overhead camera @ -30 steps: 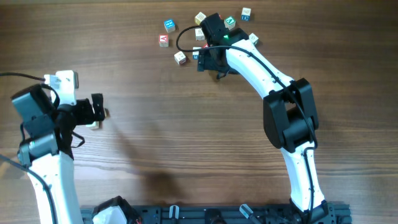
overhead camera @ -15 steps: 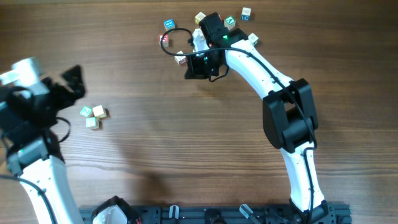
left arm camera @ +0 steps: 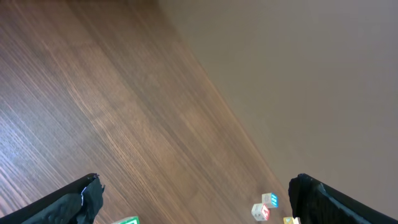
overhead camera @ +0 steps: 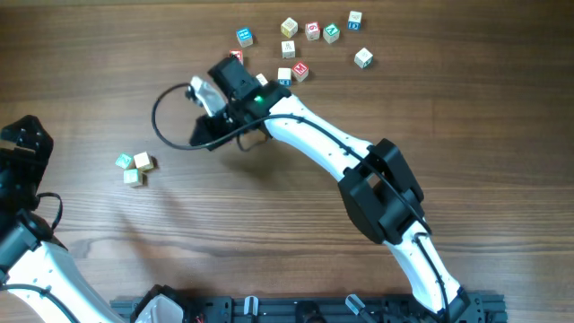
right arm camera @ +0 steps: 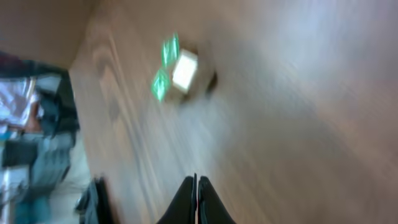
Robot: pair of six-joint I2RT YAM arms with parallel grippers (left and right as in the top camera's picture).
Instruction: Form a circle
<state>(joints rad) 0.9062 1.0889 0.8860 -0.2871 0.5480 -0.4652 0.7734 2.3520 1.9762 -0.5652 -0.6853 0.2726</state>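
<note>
We rate the cube cluster (overhead camera: pixel 134 167) by the table's (overhead camera: pixel 269 224) left edge light, rigid: pinch opposite flat faces. Right gripper (right arm camera: pixel 197 183) pressed together; left gripper (left arm camera: pixel 194 186) spread.

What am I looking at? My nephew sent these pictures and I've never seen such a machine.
Two robot arms work at a wooden table. One picture looks down from above; the other two come from cameras on each wrist. Small letter cubes lie on the table: a scatter at the far edge and a cluster of three nearer the left arm. The right gripper reaches toward that cluster, shut, with nothing visible in it. The left gripper is open and empty.
</note>
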